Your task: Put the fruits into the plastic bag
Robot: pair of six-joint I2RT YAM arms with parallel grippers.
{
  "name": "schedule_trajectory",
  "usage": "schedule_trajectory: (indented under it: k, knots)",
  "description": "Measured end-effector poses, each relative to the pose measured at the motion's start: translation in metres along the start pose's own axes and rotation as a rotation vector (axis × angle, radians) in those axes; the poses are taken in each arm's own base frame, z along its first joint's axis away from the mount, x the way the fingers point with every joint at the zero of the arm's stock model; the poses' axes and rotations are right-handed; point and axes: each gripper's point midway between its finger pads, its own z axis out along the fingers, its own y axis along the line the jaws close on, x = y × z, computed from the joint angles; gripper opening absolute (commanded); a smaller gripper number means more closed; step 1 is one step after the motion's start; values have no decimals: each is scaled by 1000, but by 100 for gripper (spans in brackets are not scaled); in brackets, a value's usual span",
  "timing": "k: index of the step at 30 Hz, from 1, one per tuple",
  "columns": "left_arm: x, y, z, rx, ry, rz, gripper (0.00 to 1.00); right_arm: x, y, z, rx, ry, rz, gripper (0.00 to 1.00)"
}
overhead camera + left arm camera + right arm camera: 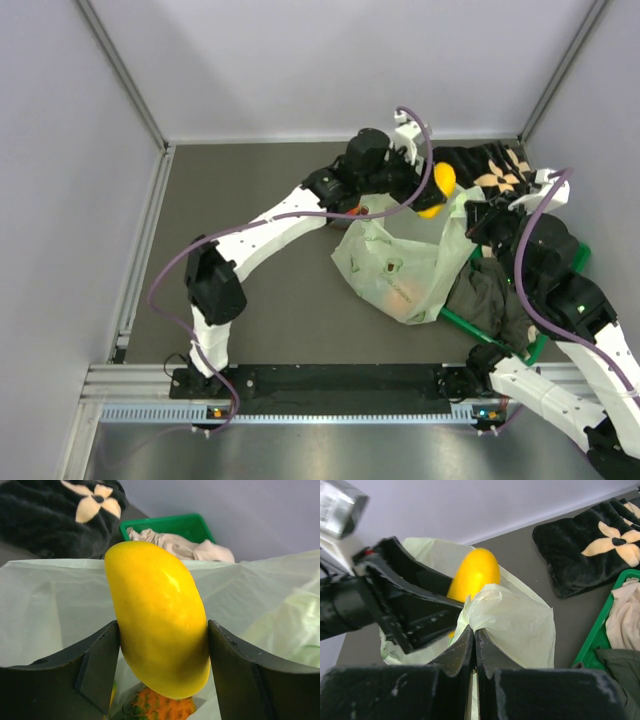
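Hovering over the bag's far rim in the top view, the left gripper (432, 195) is clamped on a yellow mango (440, 183). The bag (395, 262) lies mid-table, just left of the basket (500, 343), and an orange shape shows through its film. The right gripper (468, 218) sits at the bag's right edge, where the plastic is pulled up into a peak. Its jaws are too small to read from here. A black fleece (495, 165) lies at the far right.

From the left wrist, the mango (157, 620) stands tilted between the two fingers (95, 665), both pads pressed to its sides. Below it the bag (45, 605) gapes open. The pineapple (160, 707) lies inside, right under the mango's lower tip. Beyond the rim are the fleece (55, 510) and the basket (175, 526), which holds a pale cloth (180, 544).

From the right wrist, the right gripper (474, 645) is closed tight on a fold of the bag (515, 620), jaws together with the film pinched between them. The mango (472, 575) shows just behind that raised rim, held by the left gripper (451, 591). The fleece (590, 550) and basket (600, 625) lie to the right.
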Motion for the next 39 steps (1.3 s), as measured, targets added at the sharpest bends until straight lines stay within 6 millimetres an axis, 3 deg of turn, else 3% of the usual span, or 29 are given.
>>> schedule_trajectory:
  k: [4, 9, 14, 19, 27, 34, 39]
  knots:
    - [29, 8, 14, -39, 110, 26, 55, 0, 0, 0, 0, 0, 0, 0]
    - [70, 13, 12, -77, 236, 72, 55, 3, 1, 3, 4, 10, -6, 0]
    - [129, 21, 0, -95, 372, 71, 55, 6, 1, 6, 6, 20, -11, 0]
    - [172, 38, -14, -165, 483, 47, 55, 6, 3, 5, -1, 24, -4, 0]
    - [200, 60, -27, -294, 547, -2, 59, 4, 3, 2, -9, 18, 12, 0]
    - [212, 58, -28, -289, 569, -57, 79, -2, 2, -6, -20, -2, 41, 0]
    - [212, 55, -27, -280, 567, -74, 85, -2, 0, -9, -19, -1, 47, 0]
